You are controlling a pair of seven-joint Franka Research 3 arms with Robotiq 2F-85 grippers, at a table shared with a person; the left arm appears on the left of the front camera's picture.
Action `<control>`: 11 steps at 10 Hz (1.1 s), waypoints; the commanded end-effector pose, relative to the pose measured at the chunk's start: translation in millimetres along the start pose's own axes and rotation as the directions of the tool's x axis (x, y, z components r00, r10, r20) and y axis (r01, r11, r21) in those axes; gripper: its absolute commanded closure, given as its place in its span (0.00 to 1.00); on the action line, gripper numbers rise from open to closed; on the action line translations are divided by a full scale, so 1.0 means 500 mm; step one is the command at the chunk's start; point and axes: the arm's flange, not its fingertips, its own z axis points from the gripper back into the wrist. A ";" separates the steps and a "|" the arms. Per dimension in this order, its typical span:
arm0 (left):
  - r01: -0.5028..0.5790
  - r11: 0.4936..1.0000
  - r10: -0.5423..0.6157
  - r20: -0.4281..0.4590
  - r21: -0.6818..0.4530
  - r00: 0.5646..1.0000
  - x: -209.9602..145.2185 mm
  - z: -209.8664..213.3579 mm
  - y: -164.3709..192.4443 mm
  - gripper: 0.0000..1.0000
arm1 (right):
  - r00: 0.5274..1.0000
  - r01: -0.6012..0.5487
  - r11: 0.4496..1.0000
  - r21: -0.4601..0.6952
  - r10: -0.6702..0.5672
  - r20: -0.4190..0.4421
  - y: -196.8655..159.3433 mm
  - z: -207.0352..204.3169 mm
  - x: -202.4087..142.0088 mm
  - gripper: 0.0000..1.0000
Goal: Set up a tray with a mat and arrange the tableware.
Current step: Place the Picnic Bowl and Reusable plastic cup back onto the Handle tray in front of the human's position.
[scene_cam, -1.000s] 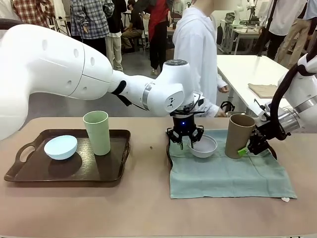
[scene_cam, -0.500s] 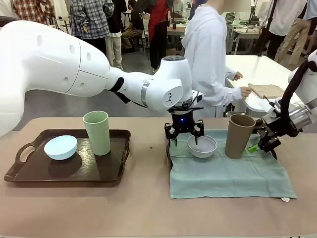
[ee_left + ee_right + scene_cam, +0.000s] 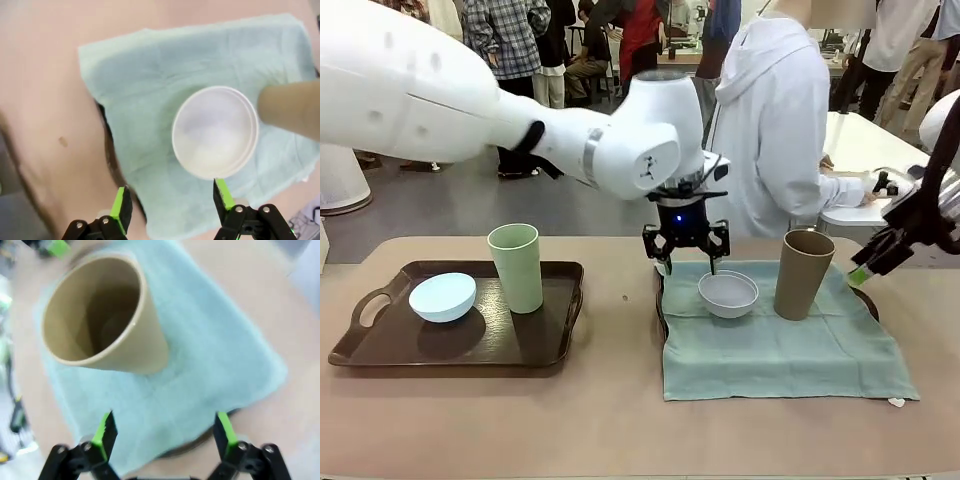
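Tableware is split between two spots on the table. On the dark tray at my left sit the pale blue bowl and, just beside it, the light green cup, which stands upright. The other two pieces stand on the teal mat to the right of centre: the greyish-white bowl near the mat's far left corner, and the brown cup upright just beside it on the right, the two close but apart. A dark rim peeks out from under the mat's left edge.

My left gripper hangs above and to the left of the greyish-white bowl, pointing down. Its jaws are spread wide with nothing between them. In the left wrist view the bowl lies clear of both green pads, with the mat around it and the brown cup at the right.

My right gripper is off the mat's far right corner, raised and tilted, well apart from the brown cup. The right wrist view shows its jaws wide open and empty, with the cup ahead of them on the mat.

A person in a white hooded top stands at the far side, turned toward another table.
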 end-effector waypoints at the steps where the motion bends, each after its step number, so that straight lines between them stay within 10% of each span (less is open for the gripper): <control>1: 0.057 0.998 -0.058 0.044 0.040 0.997 -0.070 0.070 0.034 0.15 | 0.969 0.172 0.984 -0.053 -0.179 -0.172 0.065 0.025 0.035 0.00; 6: 0.033 0.989 -0.047 0.096 0.142 0.994 -0.128 0.212 0.054 0.15 | 0.861 0.351 0.877 -0.329 -0.440 -0.255 0.219 0.128 0.167 0.00; 11: -0.079 0.983 0.060 0.115 0.165 0.992 -0.143 0.296 0.085 0.15 | 0.869 0.359 0.840 -0.407 -0.460 -0.183 0.296 0.194 0.214 0.00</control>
